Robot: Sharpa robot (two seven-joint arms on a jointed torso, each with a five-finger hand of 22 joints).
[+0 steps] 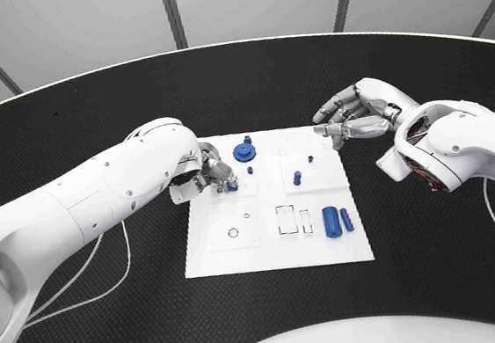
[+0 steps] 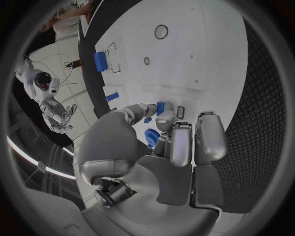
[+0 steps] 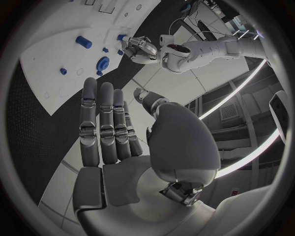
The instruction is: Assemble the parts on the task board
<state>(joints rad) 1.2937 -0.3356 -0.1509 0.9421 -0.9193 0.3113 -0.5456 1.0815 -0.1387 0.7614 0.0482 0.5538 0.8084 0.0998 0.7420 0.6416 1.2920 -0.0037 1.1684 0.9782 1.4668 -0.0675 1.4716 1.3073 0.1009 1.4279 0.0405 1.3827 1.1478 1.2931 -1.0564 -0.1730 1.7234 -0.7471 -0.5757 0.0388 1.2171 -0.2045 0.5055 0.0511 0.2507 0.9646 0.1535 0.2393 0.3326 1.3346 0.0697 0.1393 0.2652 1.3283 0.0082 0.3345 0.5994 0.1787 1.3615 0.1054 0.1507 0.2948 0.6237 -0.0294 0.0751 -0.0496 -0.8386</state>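
Two robot hands work over one white task board (image 1: 338,250) in the middle of the black table (image 1: 86,127). On the board I count about six blue parts: one round, gear-like piece (image 1: 243,152) near the far edge, a short peg (image 1: 250,169) just in front of it, two small pegs (image 1: 297,177) standing toward the middle, and two longer cylinders (image 1: 331,220) lying side by side near the board's near right corner. Beside those cylinders sit two rectangular recesses (image 1: 287,220), and further left two small round holes (image 1: 235,232) show in a raised square.

The left robot hand (image 1: 213,177) rests low at the board's far left part, its fingers (image 2: 174,140) curled in close around a small blue part (image 2: 161,108) at the tips. From the left wrist view the piece sits between thumb and fingertips, though the fingers hide much of it, so I cannot tell its full shape. It also hides part of the gear-like piece.

The right robot hand (image 1: 354,113) hovers off the board's far right corner, above the table, fingers (image 3: 101,123) stretched long and close together, thumb apart, holding nothing.
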